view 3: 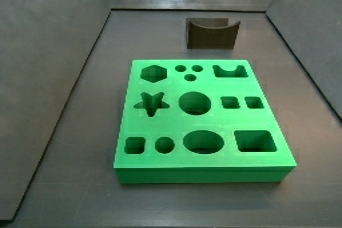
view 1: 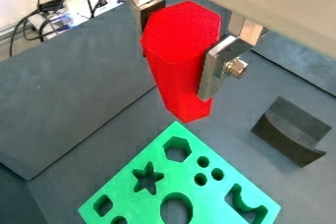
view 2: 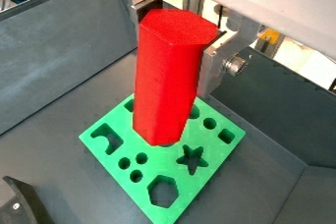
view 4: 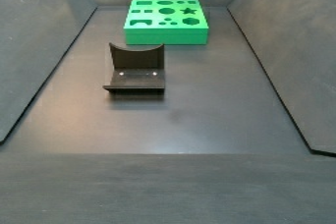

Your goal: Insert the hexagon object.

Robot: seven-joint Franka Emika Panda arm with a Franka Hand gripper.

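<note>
The gripper (view 1: 195, 43) is clamped on the hexagon object (view 1: 178, 56), which sits right between its 2 fingers (view 1: 217, 69), long axis running straight down out of the jaws. Beyond the peg's free end, well apart and lower, lies the green shape board (view 2: 168, 157). Its hexagonal hole (view 2: 163, 192) lies off to one side of that axis, so I judge a sideways shift comes first.

the pincer (view 1: 184, 56) hangs above the floor, its silver fingers (view 1: 217, 69) clamped on the red hexagon object (view 1: 178, 56).
</note>
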